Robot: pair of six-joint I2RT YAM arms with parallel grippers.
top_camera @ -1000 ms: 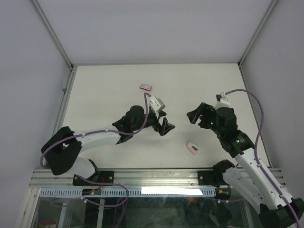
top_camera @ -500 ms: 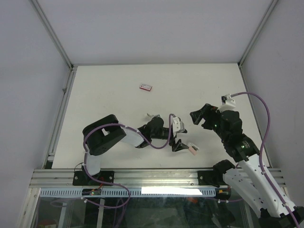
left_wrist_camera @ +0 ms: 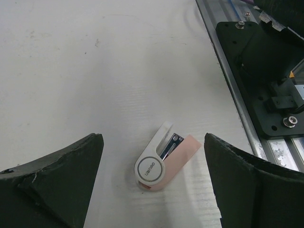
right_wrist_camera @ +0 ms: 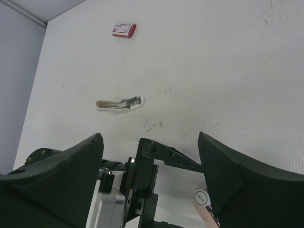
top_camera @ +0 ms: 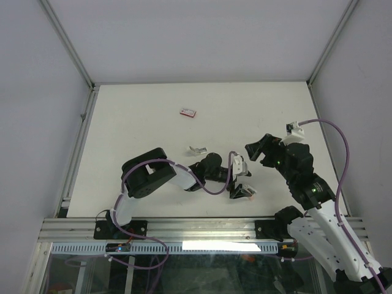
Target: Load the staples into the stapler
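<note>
**Small, slick parts and two arms working close together**

The matt white table (top_camera: 135, 116) is flat and hard, so there is nothing to brace a part against. My left gripper (left_wrist_camera: 153, 138) hangs low over it with its broad, rough-edged black fingers spread wide and nothing between them. My right gripper (right_wrist_camera: 150, 137) is just beside it, equally wide and empty. They are close enough that a careless swing of either arm could knock them together.

Between my left fingers lies the small pink-and-white plastic stapler (left_wrist_camera: 154, 166), with a rounded end, a glossy shell and a glint of metal where the white arm lifts off the pink body. It sits near the metal rail at the table's edge. I judge that an off-centre squeeze would spin it or skid it toward that rail rather than seat it.

Well apart, toward the far side, is the flat red cardboard box with a white label (right_wrist_camera: 124, 30). Between the box and the stapler rests a pale, shallow tray (right_wrist_camera: 118, 103) with what look like the thin silvery metal staples (right_wrist_camera: 132, 100) in it. Such strips are brittle and low, so I expect them to snap or slide if pinched badly. One bent wire staple (right_wrist_camera: 167, 90) lies loose nearby.
</note>
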